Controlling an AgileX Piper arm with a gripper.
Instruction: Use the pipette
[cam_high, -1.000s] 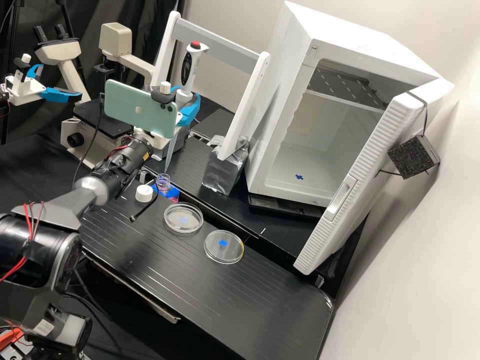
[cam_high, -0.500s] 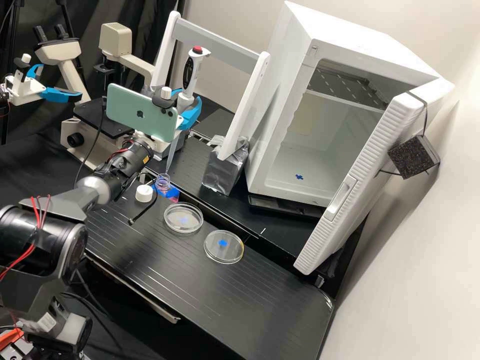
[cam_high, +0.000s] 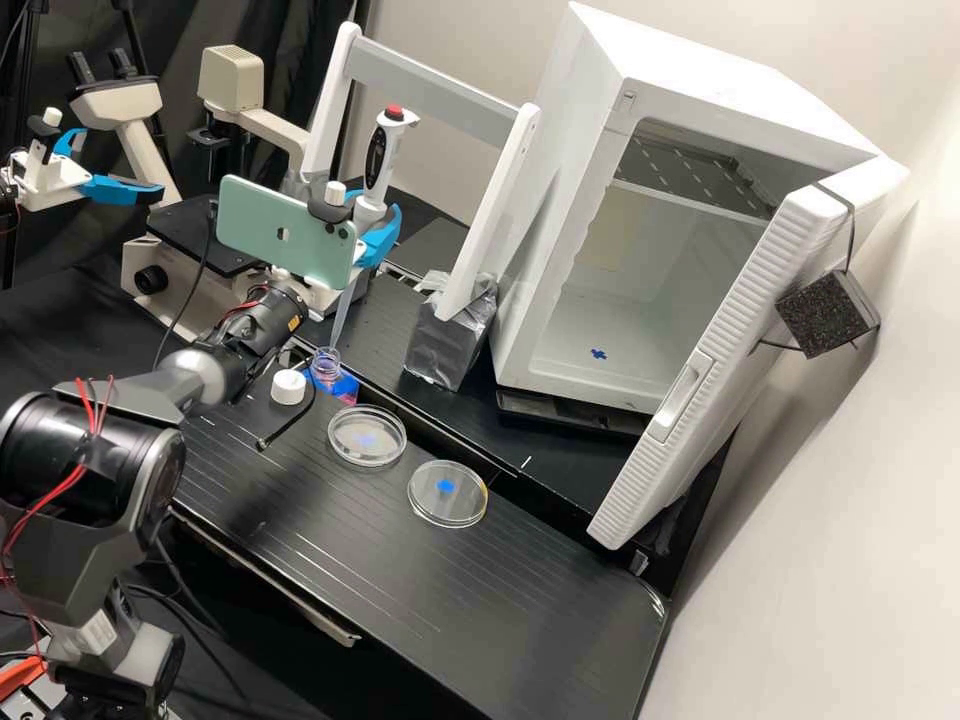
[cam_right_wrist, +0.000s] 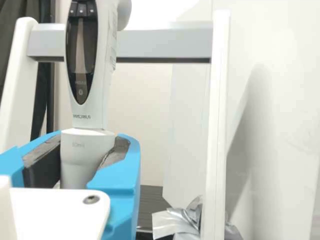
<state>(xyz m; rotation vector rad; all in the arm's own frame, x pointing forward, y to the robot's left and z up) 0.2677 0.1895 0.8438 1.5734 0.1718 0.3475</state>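
Observation:
In the high view my gripper (cam_high: 372, 226) holds the white pipette (cam_high: 380, 158), blue fingers shut around its lower body. The pipette stands nearly upright, red button up. Its long clear tip (cam_high: 341, 318) reaches down to the mouth of an open bottle (cam_high: 326, 366) with pink liquid; I cannot tell whether the end is inside the neck. In the wrist view the gripper (cam_right_wrist: 89, 152) has its dark pads against both sides of the pipette (cam_right_wrist: 86, 159). A white cap (cam_high: 288, 387) lies beside the bottle. Two clear dishes (cam_high: 367, 437) (cam_high: 447, 494) with blue marks rest on the bench.
A white and grey frame (cam_high: 440, 85) rises behind the pipette, its foot by a foil-wrapped block (cam_high: 450, 335). To the right stands an open white incubator (cam_high: 610, 300). A microscope (cam_high: 232, 82) is behind my arm; a cable (cam_high: 290, 425) lies near the cap.
The gripper has moved down with the pipette still held, bringing the tip lower at the bottle's mouth. The arm's rear links have shifted right and up in the high view. Bottle and dishes have stayed put.

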